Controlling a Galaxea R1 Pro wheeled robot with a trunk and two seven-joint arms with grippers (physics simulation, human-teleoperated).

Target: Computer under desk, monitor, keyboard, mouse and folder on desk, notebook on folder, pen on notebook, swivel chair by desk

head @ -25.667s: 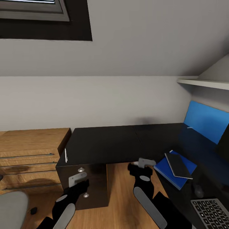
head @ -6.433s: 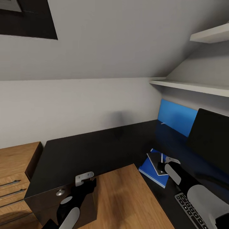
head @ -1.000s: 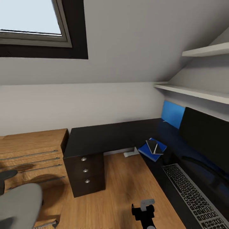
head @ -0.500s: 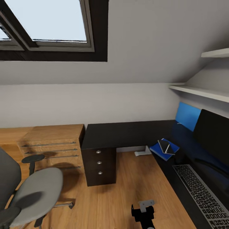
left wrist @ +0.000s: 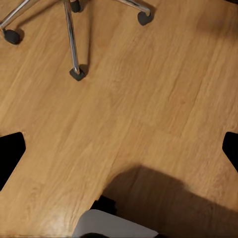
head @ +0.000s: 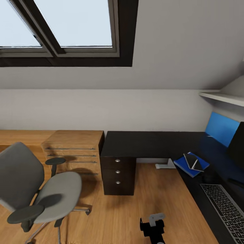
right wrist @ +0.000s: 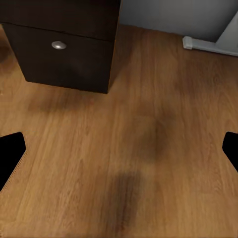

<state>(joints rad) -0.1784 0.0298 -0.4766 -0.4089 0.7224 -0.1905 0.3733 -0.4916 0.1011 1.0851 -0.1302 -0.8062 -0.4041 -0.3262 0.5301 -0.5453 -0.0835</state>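
A: Head view. Swivel chair (head: 44, 189) on the wood floor (head: 152, 193), in front of the low light-wood cabinet (head: 76, 147), well apart from the desk (head: 149, 144). Seat bare.

B: Noted. Folder?

A: Folder (head: 183, 166) flat on the desk, at the front edge near the inner corner of the L. Notebook (head: 190, 160) lying on top, skewed. Thin pale pen (head: 195, 164) across the notebook.

B: Rest of the desk?

A: Keyboard (head: 225, 210) along the front edge of the right-hand wing, cut off by the frame. Monitor (head: 236, 145) behind it toward the back edge, beside the blue panel (head: 221, 128), partly out of frame. Black drawer unit (head: 117, 173) under the desk's left end.

B: Tools?

A: Right tool (head: 153, 225) low over the floor, between chair and desk. Right wrist view: fingertips (right wrist: 11, 158) spread wide, nothing between, floor and drawer unit ahead. Left tool (left wrist: 119, 153) likewise spread and empty, above the floor near the chair's chrome base (left wrist: 72, 34) and castors.
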